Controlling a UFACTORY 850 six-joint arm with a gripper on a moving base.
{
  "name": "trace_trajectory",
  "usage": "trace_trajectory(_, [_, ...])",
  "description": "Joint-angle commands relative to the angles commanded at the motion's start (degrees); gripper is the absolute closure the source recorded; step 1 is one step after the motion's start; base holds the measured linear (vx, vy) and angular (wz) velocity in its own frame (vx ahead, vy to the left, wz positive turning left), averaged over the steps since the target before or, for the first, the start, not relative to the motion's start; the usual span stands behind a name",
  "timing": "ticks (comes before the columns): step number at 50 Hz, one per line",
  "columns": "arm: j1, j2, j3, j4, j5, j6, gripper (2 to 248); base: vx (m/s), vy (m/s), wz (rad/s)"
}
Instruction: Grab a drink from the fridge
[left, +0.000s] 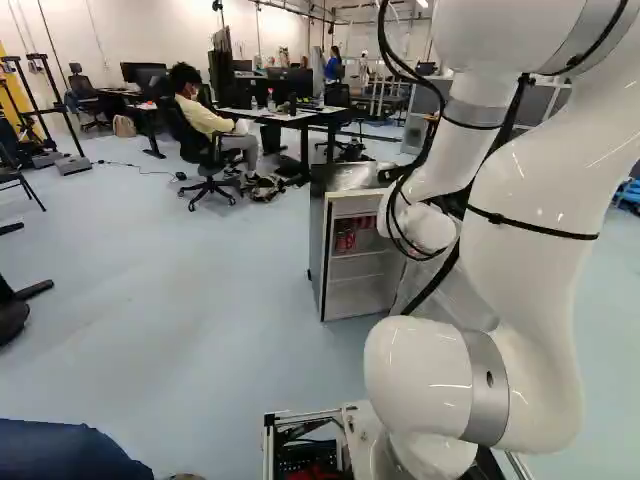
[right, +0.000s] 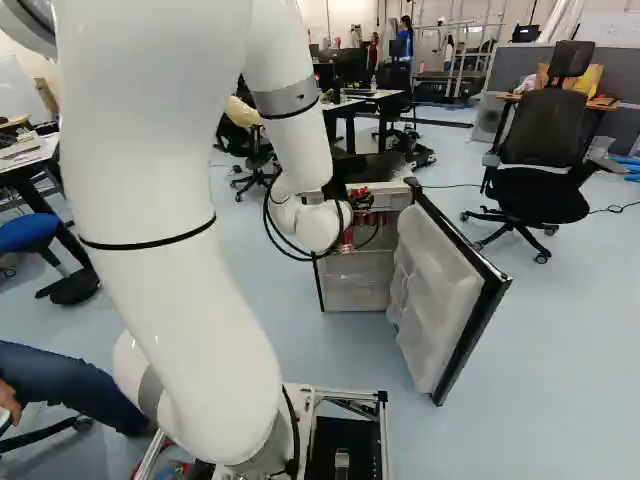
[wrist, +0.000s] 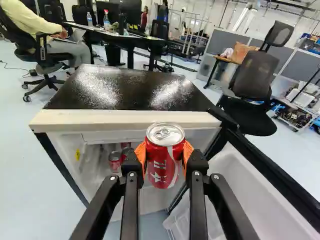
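In the right base view my gripper (right: 362, 207) shows partly past the wrist, at the front of the small fridge (right: 355, 290). In the wrist view the gripper (wrist: 165, 159) is shut on a red drink can (wrist: 165, 150), an orange pad on each side. The can is upright, its silver top uncovered, in front of the fridge's pale upper front edge (wrist: 100, 120). Behind the left finger, more red cans (wrist: 115, 161) stand inside the fridge. The fridge door (right: 450, 290) hangs wide open, its white shelved inner side showing.
The fridge's glossy dark top (wrist: 130, 90) lies just beyond the can. The open door juts out on the gripper's right. An office chair (right: 545, 150) stands beyond the door. Farther back are a desk (left: 290, 115) and a seated person.
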Motion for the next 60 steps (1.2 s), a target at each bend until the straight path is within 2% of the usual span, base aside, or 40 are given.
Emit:
trace_trajectory(35, [2.32,1.01,-4.24,2.39,-2.2,0.0,157,0.0,0.0,0.0])
trace_trajectory(60, [4.88,1.14,-7.76,4.1,-3.44,0.0,157,0.0,0.0,0.0])
